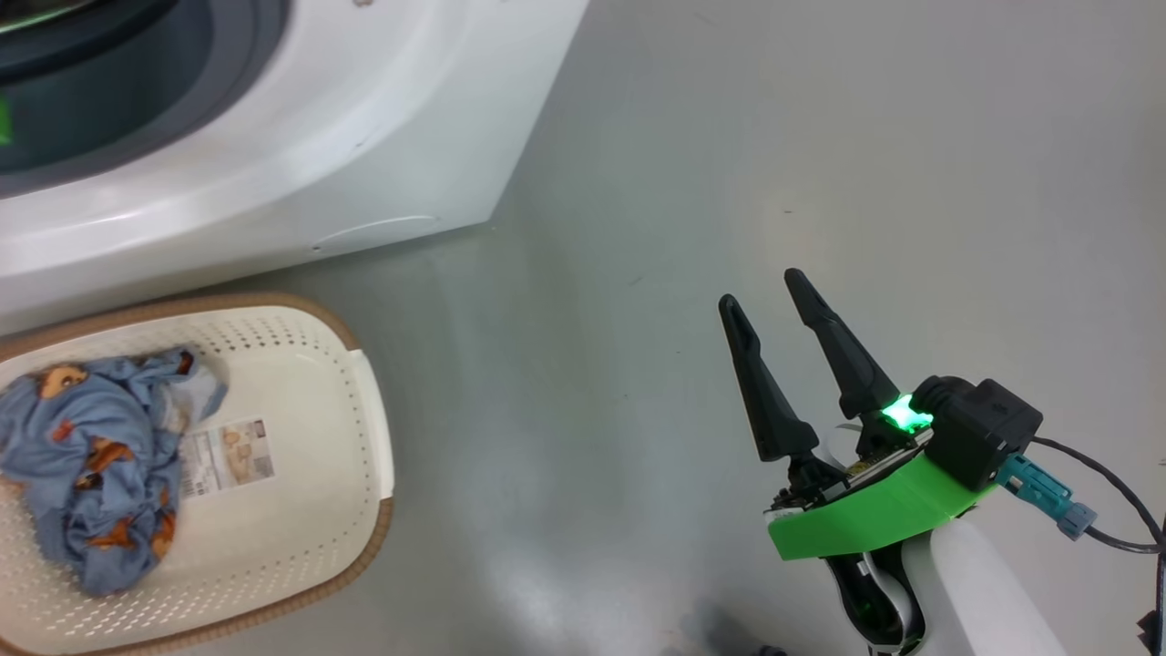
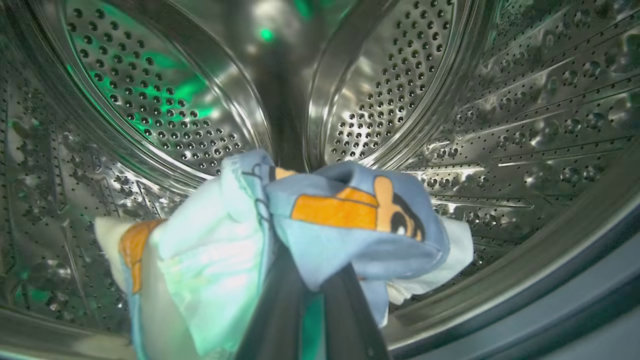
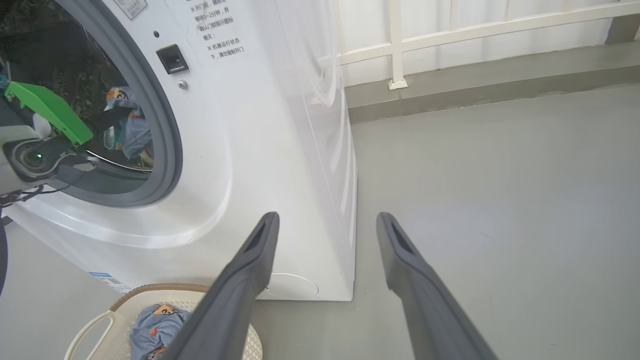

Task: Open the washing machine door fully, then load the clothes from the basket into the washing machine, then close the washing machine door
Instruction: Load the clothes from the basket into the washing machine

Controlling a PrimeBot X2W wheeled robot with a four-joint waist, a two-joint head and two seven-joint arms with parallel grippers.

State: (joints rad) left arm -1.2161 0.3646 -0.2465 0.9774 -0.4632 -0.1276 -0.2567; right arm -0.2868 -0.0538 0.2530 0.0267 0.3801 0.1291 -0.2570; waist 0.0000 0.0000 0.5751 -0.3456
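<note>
My left gripper [image 2: 310, 274], clamped on a bear-print garment [image 2: 350, 225], sits inside the drum [image 2: 500, 125]; right gripper [image 1: 761, 292] spread apart, right of the basket [image 1: 369, 410].

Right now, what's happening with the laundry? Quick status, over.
Left gripper shut on a bear-print garment, inside the drum. Right gripper open, idle above the floor. More clothes wait in the basket. Nothing seen blocking the drum.

Washer [image 1: 273, 137] open, a blue garment [image 2: 350, 225] inside its drum [image 2: 150, 100].
More bear-print clothes [image 1: 91, 456] lie bunched in the cream basket [image 1: 364, 437] just before the washer.
</note>
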